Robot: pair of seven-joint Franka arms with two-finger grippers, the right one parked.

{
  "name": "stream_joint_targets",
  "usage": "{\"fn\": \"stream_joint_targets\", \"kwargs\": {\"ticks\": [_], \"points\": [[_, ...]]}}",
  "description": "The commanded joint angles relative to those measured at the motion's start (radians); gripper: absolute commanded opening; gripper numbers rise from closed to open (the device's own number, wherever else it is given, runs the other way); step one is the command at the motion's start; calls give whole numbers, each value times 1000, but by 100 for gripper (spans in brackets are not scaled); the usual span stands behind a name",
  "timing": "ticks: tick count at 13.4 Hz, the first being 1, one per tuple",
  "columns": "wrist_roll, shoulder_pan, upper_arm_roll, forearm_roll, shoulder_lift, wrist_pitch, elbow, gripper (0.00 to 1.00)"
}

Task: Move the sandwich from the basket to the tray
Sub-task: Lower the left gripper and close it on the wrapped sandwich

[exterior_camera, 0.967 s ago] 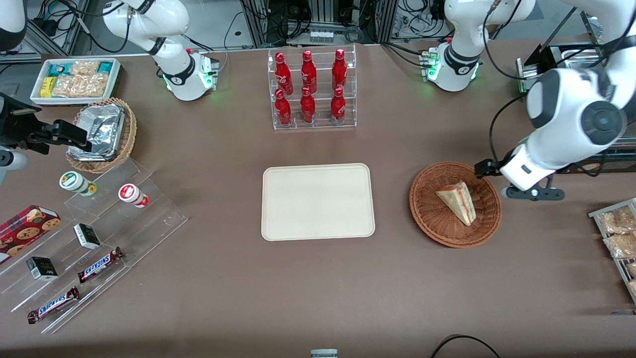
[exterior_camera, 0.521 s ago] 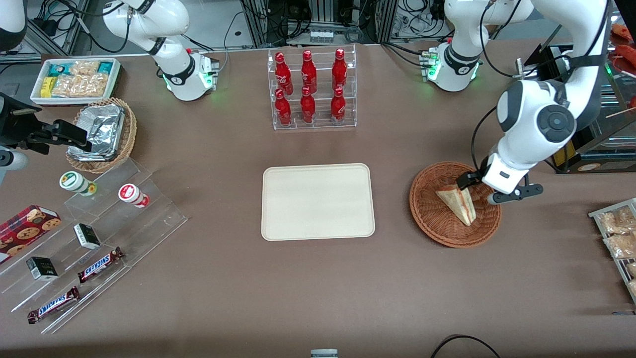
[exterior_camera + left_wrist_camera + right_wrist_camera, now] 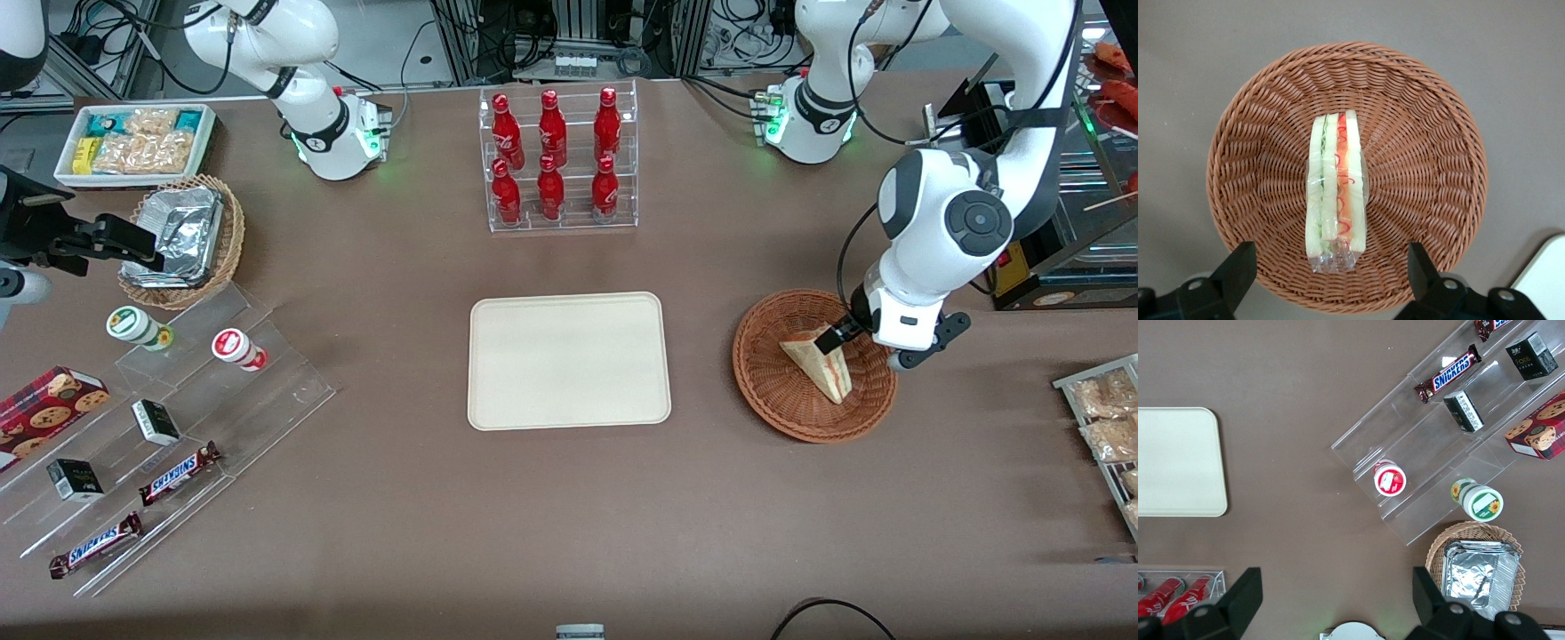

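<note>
The clear-wrapped sandwich [image 3: 820, 363] lies in the round reddish-brown basket [image 3: 773, 391], toward the working arm's end of the table. In the left wrist view the sandwich [image 3: 1336, 188] shows its red and green cut edge inside the basket [image 3: 1425, 153]. My left gripper [image 3: 845, 342] hovers above the basket's rim, over the sandwich's wide end. It is open and empty, and its fingers [image 3: 1239, 267] stand wide apart on either side of the sandwich's end. The cream tray [image 3: 569, 360] lies at the table's middle, beside the basket.
A clear rack of red bottles [image 3: 556, 160] stands farther from the front camera than the tray. A wire rack of snack packets [image 3: 1107, 427] sits at the working arm's edge. Acrylic steps with snacks [image 3: 160, 418] and a foil-lined basket [image 3: 182, 240] lie toward the parked arm's end.
My left gripper has moved from beside the basket to above it, over the sandwich's wide end. The sandwich has not moved.
</note>
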Motion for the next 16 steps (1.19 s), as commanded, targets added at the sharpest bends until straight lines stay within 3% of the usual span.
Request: {"fn": "stream_joint_targets", "kwargs": {"ticks": [1,8,9,10,11,12,16], "points": [[-80,-12,0,10,11,114,-72,100],[-95,-22,2,10,131,185,-76,100],[-95,-22,2,10,141,193,-78,90],[-109,-20,5,10,141,193,-78,55],[-112,-16,5,10,137,187,-78,6],[-106,-12,6,10,135,184,-75,0],[-96,-14,6,10,99,126,-49,0]]}}
